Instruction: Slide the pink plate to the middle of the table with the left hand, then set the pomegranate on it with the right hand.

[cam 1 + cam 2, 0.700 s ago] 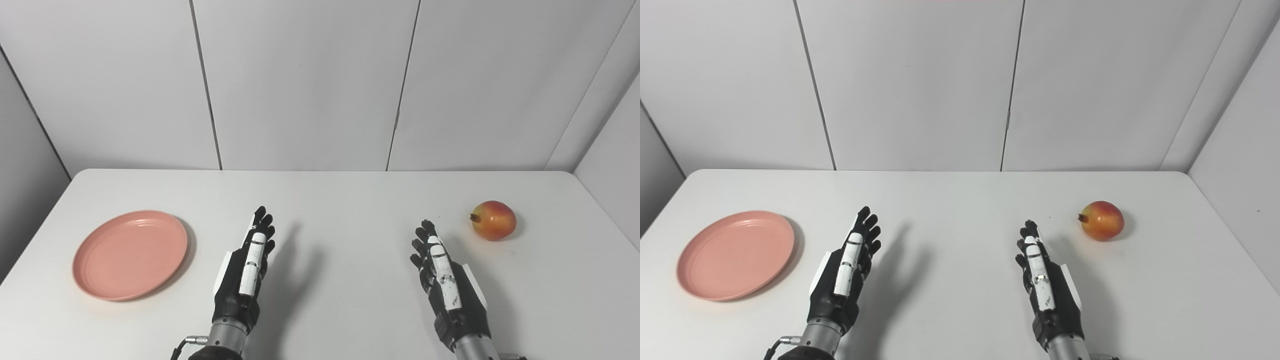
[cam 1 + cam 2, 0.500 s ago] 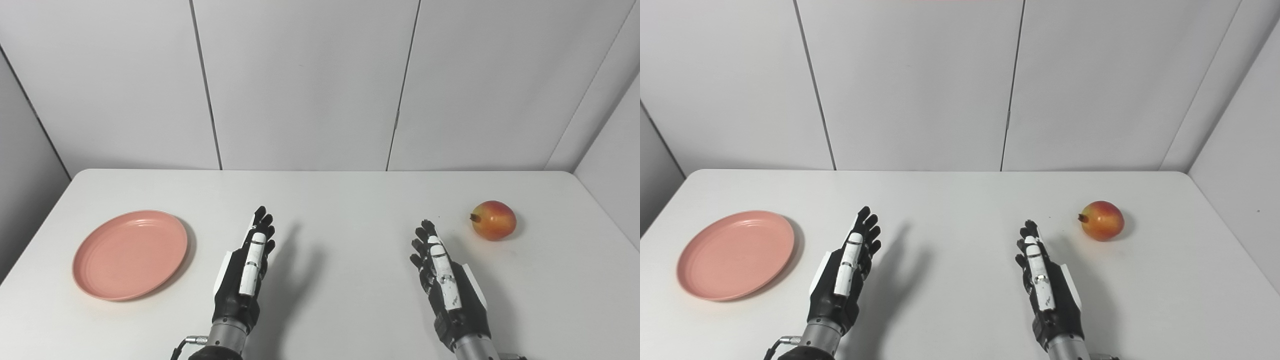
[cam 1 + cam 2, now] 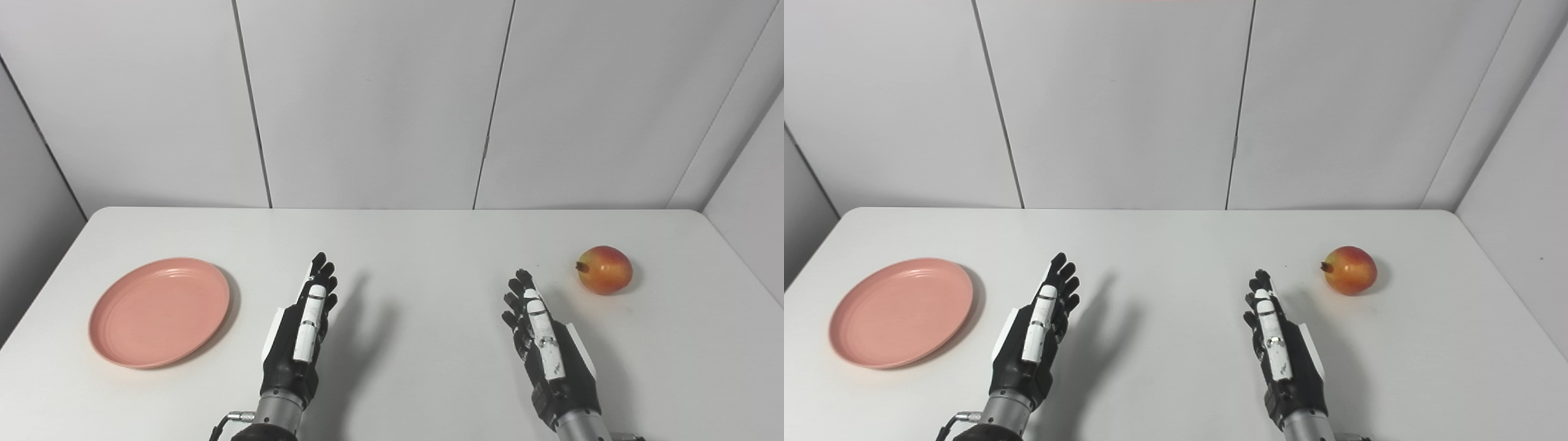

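A round pink plate (image 3: 159,311) lies flat on the white table (image 3: 404,245), near its left edge. A red-yellow pomegranate (image 3: 604,269) rests on the table at the right, its dark stem pointing left. My left hand (image 3: 301,334) hovers edge-on near the table's front, to the right of the plate and apart from it, open with fingers stretched forward and nothing in it. My right hand (image 3: 547,343) stands likewise open and empty, below and left of the pomegranate, with a gap between them.
Grey wall panels (image 3: 367,104) rise behind the table's far edge and angle in at both sides. Both hands cast shadows (image 3: 361,324) on the bare tabletop to their right.
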Controlling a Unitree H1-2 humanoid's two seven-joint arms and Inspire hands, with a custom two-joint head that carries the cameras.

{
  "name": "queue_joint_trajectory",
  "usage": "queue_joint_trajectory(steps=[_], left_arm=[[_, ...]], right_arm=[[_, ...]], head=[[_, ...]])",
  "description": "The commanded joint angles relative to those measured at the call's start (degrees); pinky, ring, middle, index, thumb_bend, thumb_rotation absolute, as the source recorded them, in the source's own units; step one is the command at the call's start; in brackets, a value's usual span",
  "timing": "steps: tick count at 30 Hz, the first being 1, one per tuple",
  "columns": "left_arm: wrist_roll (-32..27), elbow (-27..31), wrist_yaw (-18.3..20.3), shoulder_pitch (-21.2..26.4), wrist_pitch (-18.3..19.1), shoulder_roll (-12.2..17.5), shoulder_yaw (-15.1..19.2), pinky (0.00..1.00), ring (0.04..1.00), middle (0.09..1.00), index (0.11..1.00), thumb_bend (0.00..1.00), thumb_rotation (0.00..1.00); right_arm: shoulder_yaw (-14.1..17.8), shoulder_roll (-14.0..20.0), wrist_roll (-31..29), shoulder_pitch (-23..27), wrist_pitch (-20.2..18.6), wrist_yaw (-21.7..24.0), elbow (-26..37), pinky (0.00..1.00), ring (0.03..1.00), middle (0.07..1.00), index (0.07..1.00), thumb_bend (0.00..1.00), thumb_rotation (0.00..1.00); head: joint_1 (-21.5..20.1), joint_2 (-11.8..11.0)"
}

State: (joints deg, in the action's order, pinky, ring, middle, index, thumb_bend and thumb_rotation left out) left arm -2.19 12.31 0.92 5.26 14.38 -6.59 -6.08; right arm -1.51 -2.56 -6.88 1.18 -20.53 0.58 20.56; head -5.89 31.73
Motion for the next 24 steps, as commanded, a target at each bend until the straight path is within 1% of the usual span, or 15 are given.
queue_joint_trajectory(steps=[1,13,17,19,20,21,22,23,24], left_arm=[[-0.08,1.41,0.48,0.94,-0.91,-0.54,-0.65,1.0,0.993,1.0,1.0,0.43,1.0],[0.03,1.16,0.47,0.92,-1.38,-0.57,-0.75,1.0,0.993,1.0,1.0,0.43,1.0],[0.63,0.55,0.24,0.85,-1.76,-0.97,-1.42,1.0,0.995,1.0,1.0,0.43,1.0],[1.16,0.06,-0.1,0.87,-2.07,-1.37,-2.01,1.0,0.996,1.0,1.0,0.42,1.0],[1.44,-0.12,-0.33,0.86,-2.22,-1.6,-2.31,1.0,0.995,1.0,1.0,0.42,1.0],[2.13,-0.47,-0.8,0.87,-2.51,-2.07,-2.75,1.0,0.992,1.0,1.0,0.42,1.0],[2.66,-0.73,-1.13,0.87,-2.73,-2.43,-3.04,1.0,0.989,1.0,1.0,0.42,1.0],[3.58,-1.19,-1.76,0.91,-3.06,-2.98,-3.56,0.99,0.982,0.996,0.995,0.41,1.0],[4.27,-1.54,-2.2,0.94,-3.3,-3.38,-3.93,0.99,0.98,0.995,0.993,0.41,1.0]], right_arm=[[-0.1,-0.16,-0.12,1.55,0.92,0.26,1.69,1.0,0.999,1.0,0.999,0.3,1.0],[-0.03,-0.05,-0.21,1.51,1.12,0.36,1.56,1.0,1.0,1.0,1.0,0.3,1.0],[0.52,0.67,-1.17,1.31,1.2,0.99,1.5,1.0,1.0,1.0,1.0,0.3,1.0],[0.97,1.4,-2.0,1.17,1.21,1.5,1.6,1.0,1.0,1.0,1.0,0.3,1.0],[1.2,1.69,-2.42,1.1,1.28,1.71,1.67,1.0,1.0,1.0,1.0,0.3,1.0],[1.65,2.12,-3.05,1.01,1.58,2.02,1.64,1.0,1.0,1.0,1.0,0.29,1.0],[1.98,2.43,-3.52,0.95,1.79,2.24,1.6,1.0,1.0,1.0,1.0,0.29,1.0],[2.46,2.92,-4.26,0.87,2.09,2.62,1.56,1.0,1.0,1.0,1.0,0.28,1.0],[2.79,3.3,-4.82,0.83,2.29,2.88,1.52,1.0,1.0,1.0,1.0,0.27,1.0]], head=[[0.05,0.07],[0.45,-0.15],[4.11,-0.73],[6.88,-1.03],[7.29,-1.08],[9.87,-1.39],[10.29,-1.46],[12.76,-1.77],[13.13,-1.83]])
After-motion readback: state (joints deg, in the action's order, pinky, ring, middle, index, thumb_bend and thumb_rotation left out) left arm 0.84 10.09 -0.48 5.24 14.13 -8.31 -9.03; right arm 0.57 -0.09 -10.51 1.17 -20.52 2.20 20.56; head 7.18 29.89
